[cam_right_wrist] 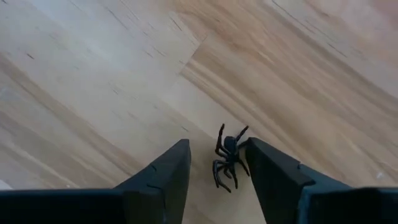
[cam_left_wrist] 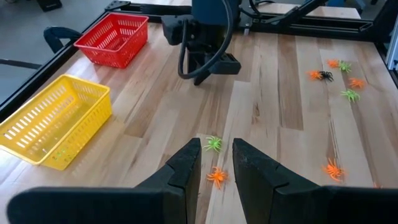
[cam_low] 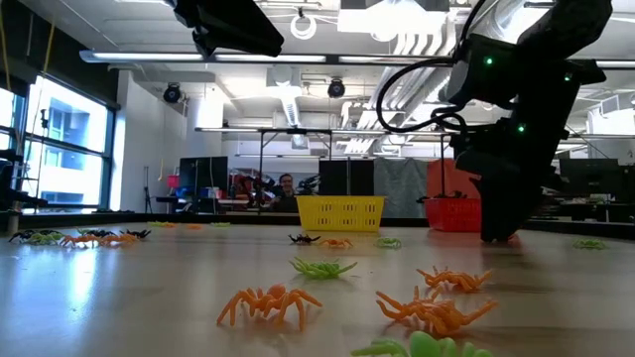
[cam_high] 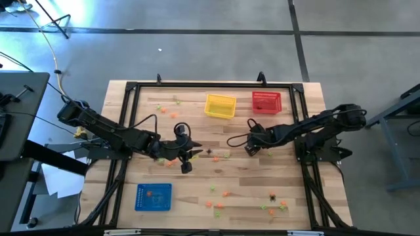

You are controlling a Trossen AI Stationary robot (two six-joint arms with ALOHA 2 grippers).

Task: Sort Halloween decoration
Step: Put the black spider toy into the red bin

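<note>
The Halloween decoration is many tiny plastic spiders, orange, light green and black, scattered over the wooden table. My right gripper (cam_right_wrist: 217, 144) points steeply down near the table's middle (cam_high: 251, 149), open, with a black spider (cam_right_wrist: 229, 155) lying on the wood between its fingers. My left gripper (cam_left_wrist: 216, 144) hangs open above the table left of centre (cam_high: 186, 160) with nothing between its fingers. Below it lie a green spider (cam_left_wrist: 213, 144) and an orange spider (cam_left_wrist: 216, 177). My right gripper comes from above with one finger on each side of the black spider. The spider lies flat on the table, nearer one finger (cam_right_wrist: 264, 163). One of its legs (cam_right_wrist: 242, 130) reaches that finger's inner face; whether they touch, I cannot tell.
A yellow basket (cam_high: 220, 106) and a red basket (cam_high: 266, 101) stand at the far edge, and a blue basket (cam_high: 153, 196) at the near left. More spiders lie near the front edge (cam_high: 272, 196) and the far left (cam_high: 167, 105). A black frame rail (cam_high: 210, 85) runs round the table.
</note>
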